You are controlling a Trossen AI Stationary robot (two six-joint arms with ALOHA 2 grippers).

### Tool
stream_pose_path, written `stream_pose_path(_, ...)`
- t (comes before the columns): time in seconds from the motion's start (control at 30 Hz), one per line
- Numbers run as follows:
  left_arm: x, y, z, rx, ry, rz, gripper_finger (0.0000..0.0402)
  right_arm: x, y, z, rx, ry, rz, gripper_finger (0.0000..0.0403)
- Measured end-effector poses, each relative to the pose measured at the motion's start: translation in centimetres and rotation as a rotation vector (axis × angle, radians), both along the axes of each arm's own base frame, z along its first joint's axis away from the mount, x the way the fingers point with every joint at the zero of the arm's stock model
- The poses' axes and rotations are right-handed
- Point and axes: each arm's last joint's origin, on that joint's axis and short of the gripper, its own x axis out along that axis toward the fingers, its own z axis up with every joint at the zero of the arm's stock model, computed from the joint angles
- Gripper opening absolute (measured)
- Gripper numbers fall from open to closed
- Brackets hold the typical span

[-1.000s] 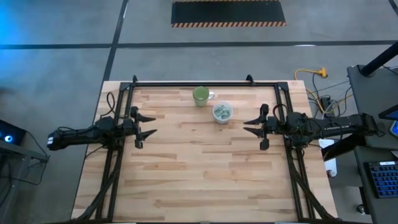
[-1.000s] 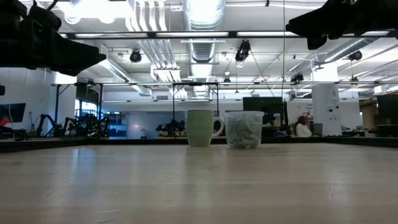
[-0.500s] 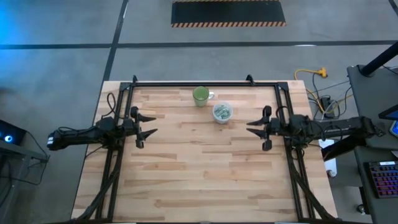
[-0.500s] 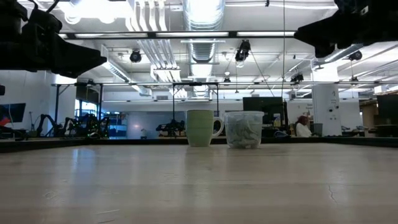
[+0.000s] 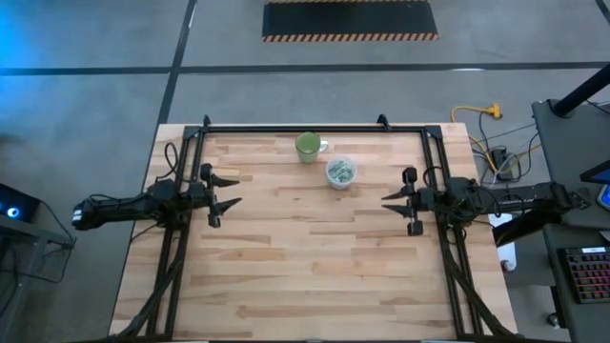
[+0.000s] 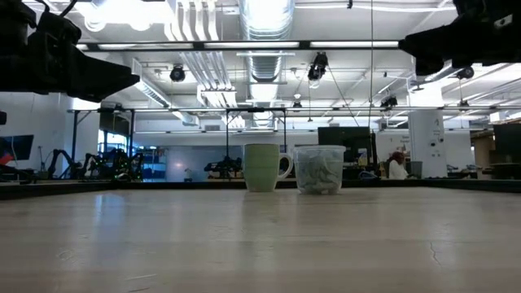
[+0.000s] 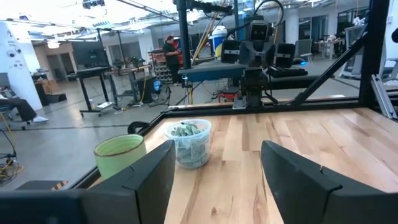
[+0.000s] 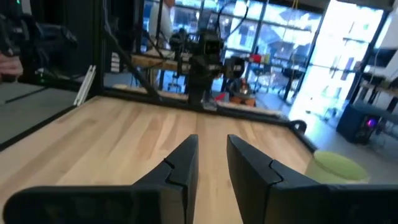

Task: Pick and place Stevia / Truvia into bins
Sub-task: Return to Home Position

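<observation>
The clear plastic cup (image 5: 340, 172) stands upright on its base at the far middle of the table. It also shows in the low view (image 6: 318, 169) and the left wrist view (image 7: 188, 146). Pale green and white sachets (image 7: 186, 130) fill it. No sachets lie loose on the table. My left gripper (image 5: 232, 191) hovers open and empty at the table's left side, pointing right. My right gripper (image 5: 385, 200) hovers empty at the right side, pointing left. In its wrist view (image 8: 211, 142) its fingers stand almost together, with a narrow gap.
A green mug (image 5: 307, 147) stands just left of and behind the cup, its handle toward the cup. A black metal frame (image 5: 295, 127) runs along the table's far edge and both sides. The bare wooden tabletop (image 5: 305, 257) spreads between the arms and the near edge.
My right gripper has drawn back toward the table's right edge and slightly toward the near edge. Its fingers have stayed nearly together. The cup, the mug and my left gripper have stayed put.
</observation>
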Motion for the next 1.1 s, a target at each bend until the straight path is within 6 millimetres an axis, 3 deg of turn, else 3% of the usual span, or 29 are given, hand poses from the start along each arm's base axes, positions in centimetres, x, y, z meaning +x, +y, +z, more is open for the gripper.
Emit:
stream_pose_path(0.53,0.0,0.0,-0.1,-0.001,0.004,0.0,0.0222,-2.3,-0.2,-2.0,-0.005,-0.063,-0.027,0.0089)
stream_pose_path(1.1,0.1,0.0,-0.3,0.028,0.037,-0.001,0.0222,-2.1,-0.3,-3.2,-0.055,0.012,-0.046,0.0077)
